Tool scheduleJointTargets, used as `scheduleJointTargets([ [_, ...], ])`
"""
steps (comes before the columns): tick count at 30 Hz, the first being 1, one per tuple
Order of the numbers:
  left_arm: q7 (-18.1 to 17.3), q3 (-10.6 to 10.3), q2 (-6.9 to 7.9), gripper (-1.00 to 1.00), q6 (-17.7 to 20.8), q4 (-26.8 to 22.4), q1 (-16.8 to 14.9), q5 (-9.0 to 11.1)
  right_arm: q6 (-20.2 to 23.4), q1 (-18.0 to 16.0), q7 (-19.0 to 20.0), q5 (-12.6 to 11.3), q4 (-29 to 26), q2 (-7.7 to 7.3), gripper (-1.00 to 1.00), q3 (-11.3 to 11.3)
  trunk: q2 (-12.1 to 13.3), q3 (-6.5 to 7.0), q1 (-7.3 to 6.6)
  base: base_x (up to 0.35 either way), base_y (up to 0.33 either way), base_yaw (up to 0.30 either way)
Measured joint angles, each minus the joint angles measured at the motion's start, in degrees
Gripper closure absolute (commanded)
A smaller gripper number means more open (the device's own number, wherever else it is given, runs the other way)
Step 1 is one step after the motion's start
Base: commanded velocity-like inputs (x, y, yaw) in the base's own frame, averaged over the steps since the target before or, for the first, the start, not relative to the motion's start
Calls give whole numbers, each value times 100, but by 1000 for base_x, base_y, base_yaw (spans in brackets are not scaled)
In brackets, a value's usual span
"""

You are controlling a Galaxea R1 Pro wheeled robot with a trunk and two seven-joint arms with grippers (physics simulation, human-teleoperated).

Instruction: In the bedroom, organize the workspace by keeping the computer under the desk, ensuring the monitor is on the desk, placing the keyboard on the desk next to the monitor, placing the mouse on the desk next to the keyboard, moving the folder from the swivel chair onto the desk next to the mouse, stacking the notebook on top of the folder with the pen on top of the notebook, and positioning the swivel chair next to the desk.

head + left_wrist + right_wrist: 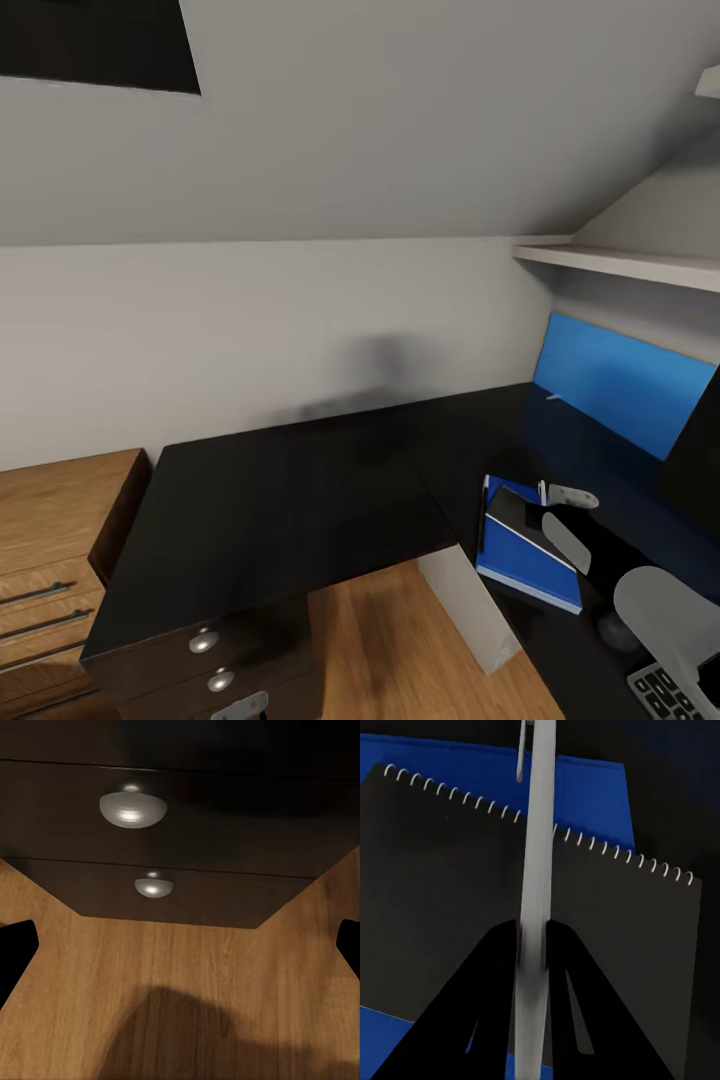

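Step in hand: pen onto notebook. Right gripper clamps pen directly above notebook, which lies on folder on desk. Next: you lower until pen rests on cover, then release — keep it from rolling off. Left gripper jaws spread wide, holding nothing, facing desk drawers. No readable writing or labels.

black desk — folder (blue), keyboard
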Motion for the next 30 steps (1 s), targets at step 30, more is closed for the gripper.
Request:
scheduleJointTargets([
  [30, 0, 0, -1, -100, 9, 8, 0, 8, 9, 0, 391, 6, -33, -5, 100, -6, -202, -90, 111, 0, 0, 0],
])
